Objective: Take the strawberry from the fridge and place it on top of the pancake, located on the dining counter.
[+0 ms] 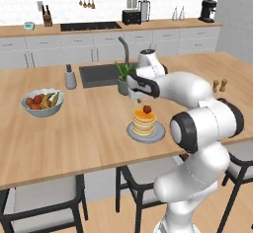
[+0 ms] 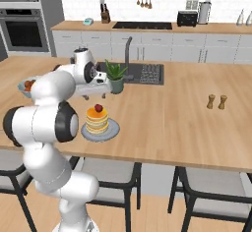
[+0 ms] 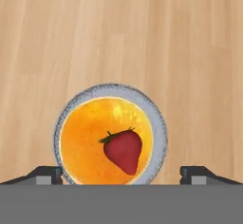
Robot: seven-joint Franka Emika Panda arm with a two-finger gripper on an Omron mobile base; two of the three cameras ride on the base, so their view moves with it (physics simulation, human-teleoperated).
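Strawberry (image 3: 123, 151) on top of the pancake (image 3: 105, 141) — that is where we see it, lying on its side on the stack, free of any grip. Our gripper (image 3: 121, 173) hangs just above with its fingers spread wide, one tip to either side of the grey plate (image 3: 160, 123). Plate and stack sit on the wooden bench (image 1: 89, 123), near a potted plant (image 2: 115, 76).

Dining counter (image 3: 142, 38) matt light wood, visible grain; plate (image 3: 159, 123) smooth grey; strawberry (image 3: 124, 150) matt red.
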